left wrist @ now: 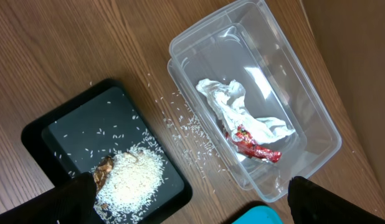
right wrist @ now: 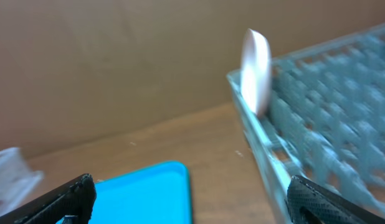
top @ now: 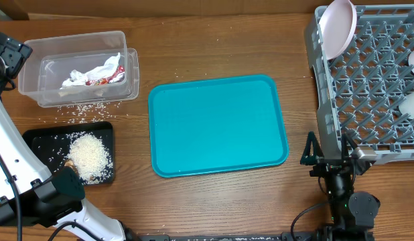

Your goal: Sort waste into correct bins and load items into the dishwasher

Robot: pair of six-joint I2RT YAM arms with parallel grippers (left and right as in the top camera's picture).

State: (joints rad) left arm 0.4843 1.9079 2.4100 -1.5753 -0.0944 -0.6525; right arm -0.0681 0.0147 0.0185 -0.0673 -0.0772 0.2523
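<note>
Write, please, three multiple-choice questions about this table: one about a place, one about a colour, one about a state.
1. Where is the red wrapper? A. in the clear tub B. on the teal tray C. on bare wood
2. What colour is the shallow tray under the rice pile? A. teal B. grey C. black
3. How is the pink saucer? A. flat B. on edge C. upside down
Answers: 1 A, beside the napkin; 2 C, dark around the rice; 3 B, propped in the grey rack.
</note>
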